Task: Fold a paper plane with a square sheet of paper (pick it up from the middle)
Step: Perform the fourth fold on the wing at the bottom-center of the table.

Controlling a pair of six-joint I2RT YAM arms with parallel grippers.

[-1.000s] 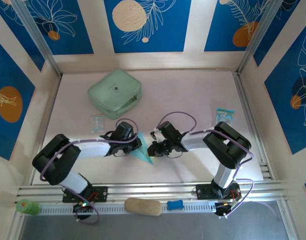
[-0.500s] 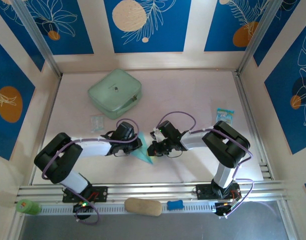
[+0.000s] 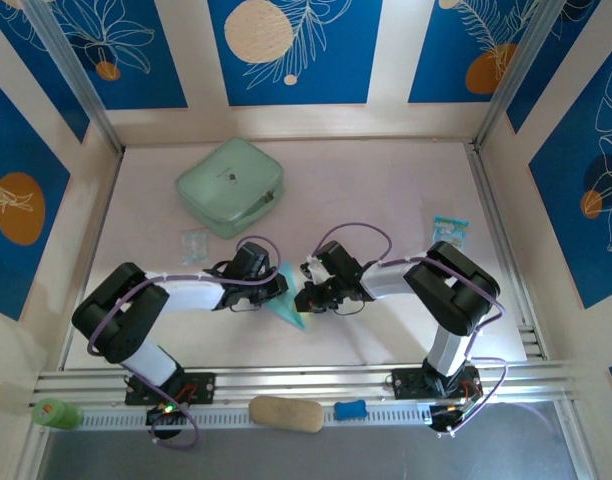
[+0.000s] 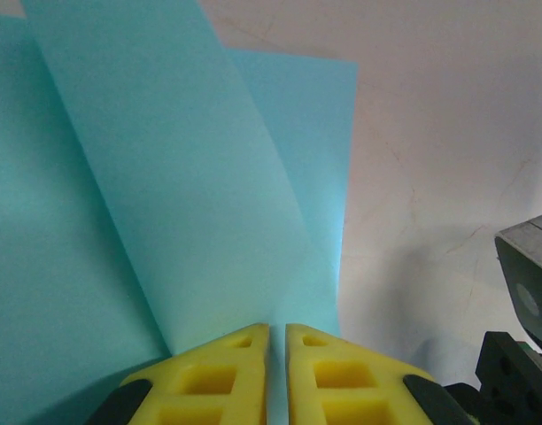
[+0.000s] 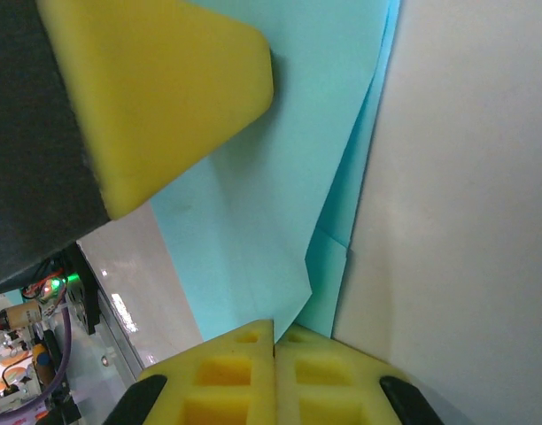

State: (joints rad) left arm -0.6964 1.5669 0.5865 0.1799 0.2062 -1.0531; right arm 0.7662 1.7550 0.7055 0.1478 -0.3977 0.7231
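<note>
The paper plane (image 3: 289,303), a light cyan-blue folded piece with creased layers, lies at the table's middle front between my two grippers. My left gripper (image 3: 273,291) reaches it from the left. In the left wrist view its yellow jaws (image 4: 277,326) stand parted by a narrow slit, and a raised flap of the paper (image 4: 182,177) runs down into the slit. My right gripper (image 3: 308,297) comes in from the right. Its yellow jaws (image 5: 274,323) are pressed together on a folded edge of the paper (image 5: 280,159). The left gripper's finger (image 5: 165,88) shows just beyond.
A mint-green case (image 3: 231,186) sits at the back left, a small printed packet (image 3: 194,245) in front of it. Another packet (image 3: 449,229) lies at the right. On the front rail rest a tan object (image 3: 286,413), a blue one (image 3: 351,409) and a green one (image 3: 54,413).
The left arm's elbow has crept slightly to the right. Both grippers stay at the paper, which has not visibly shifted.
</note>
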